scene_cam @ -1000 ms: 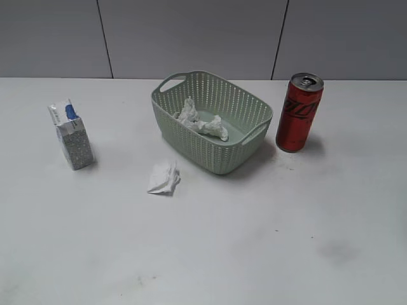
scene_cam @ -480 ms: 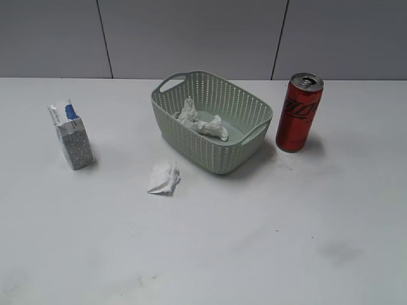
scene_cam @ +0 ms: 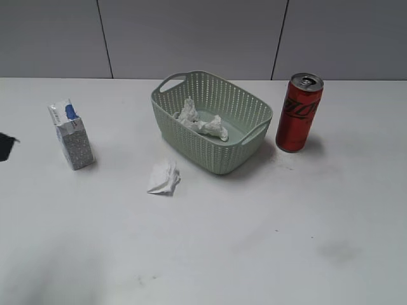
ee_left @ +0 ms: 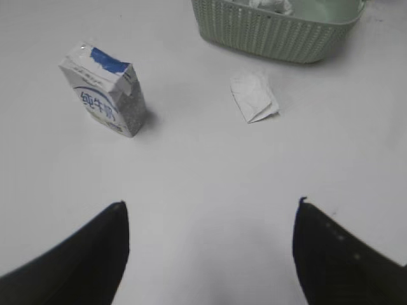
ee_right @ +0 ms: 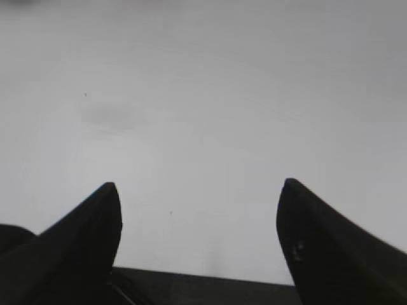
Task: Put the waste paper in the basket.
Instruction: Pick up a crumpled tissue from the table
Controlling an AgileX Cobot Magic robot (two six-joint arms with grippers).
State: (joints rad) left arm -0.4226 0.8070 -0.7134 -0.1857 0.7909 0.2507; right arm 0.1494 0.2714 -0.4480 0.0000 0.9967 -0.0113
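Observation:
The mint-green basket [scene_cam: 240, 152] stands at the table's middle back and holds two twisted wads of waste paper [scene_cam: 202, 121]. A small crumpled wad [scene_cam: 165, 178] lies on the table just in front of the basket's left corner; it also shows in the left wrist view [ee_left: 254, 96], below the basket [ee_left: 280, 37]. My left gripper [ee_left: 210, 206] is open and empty, well short of the wad; only a dark tip [scene_cam: 5, 146] shows at the exterior view's left edge. My right gripper [ee_right: 198, 187] is open and empty over bare table.
A white-and-blue carton [scene_cam: 72, 135] stands at the left, also in the left wrist view [ee_left: 105, 89]. A red can [scene_cam: 299, 113] stands right of the basket. A grey panelled wall runs behind the table.
A dark part of my left gripper has come into the exterior view at the left edge. The paper, basket, carton and can have not moved.

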